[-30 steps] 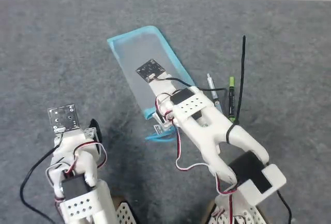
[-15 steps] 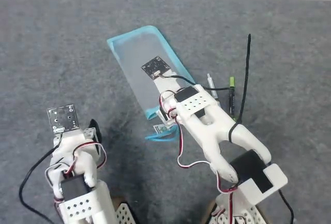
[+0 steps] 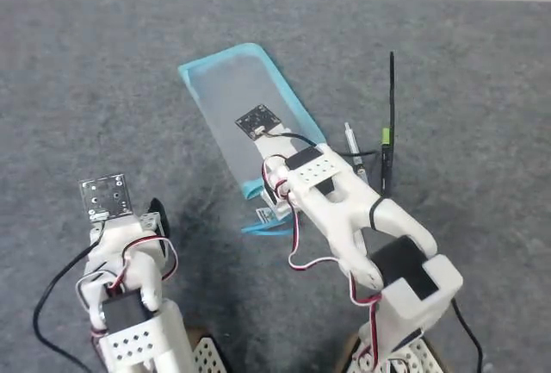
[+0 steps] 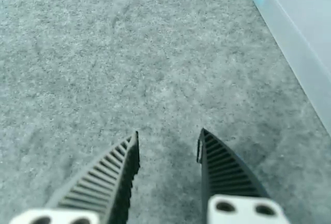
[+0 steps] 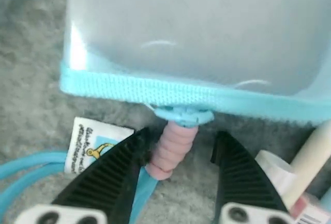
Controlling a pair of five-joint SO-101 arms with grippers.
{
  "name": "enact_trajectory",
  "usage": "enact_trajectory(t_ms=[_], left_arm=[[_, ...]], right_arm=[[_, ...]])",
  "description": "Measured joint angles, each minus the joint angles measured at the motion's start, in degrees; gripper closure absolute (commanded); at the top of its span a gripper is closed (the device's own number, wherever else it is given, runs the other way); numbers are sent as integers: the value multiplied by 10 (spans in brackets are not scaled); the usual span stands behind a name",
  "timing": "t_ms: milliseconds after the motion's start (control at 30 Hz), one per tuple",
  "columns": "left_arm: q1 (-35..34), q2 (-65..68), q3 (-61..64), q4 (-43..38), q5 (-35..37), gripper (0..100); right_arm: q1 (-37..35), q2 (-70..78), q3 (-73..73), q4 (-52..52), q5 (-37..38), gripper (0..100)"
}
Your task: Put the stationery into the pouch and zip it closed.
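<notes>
On the grey felt-like table cover [image 3: 103,80] the translucent pouch with light-blue fabric trim [image 3: 245,106] lies slantwise, its long axis running from 11 o'clock to 5 o'clock in the high view. The right gripper [image 5: 181,138] is at the 5 o'clock end. Its jaws stand apart on either side of the pink ribbed zipper pull [image 5: 172,149] and are not closed on it; one finger is just beside the pull. A white printed label [image 5: 95,136] and a light-blue loop strap [image 5: 26,169] lie near this end. Two pens, a green-and-black one [image 3: 386,145] and a clear one [image 3: 353,151], lie outside the pouch at its 3 o'clock side. The left gripper [image 4: 168,146] hangs open over the bare cover, at 7 o'clock from the pouch.
</notes>
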Motion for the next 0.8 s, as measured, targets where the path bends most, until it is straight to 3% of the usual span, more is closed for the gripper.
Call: enact_trajectory(t_ms=[267,433,633,800], left_arm=[[-4,0,0,0,1,820],[-14,0,0,-2,0,819],[-47,0,0,-40,-170,819],[-38,0,-24,-59,-207,819]], right_arm=[[17,10,-21,1,-1,997],[42,3,-24,20,-1,992],[45,-136,-2,75,6,991],[45,-334,108,64,43,991]])
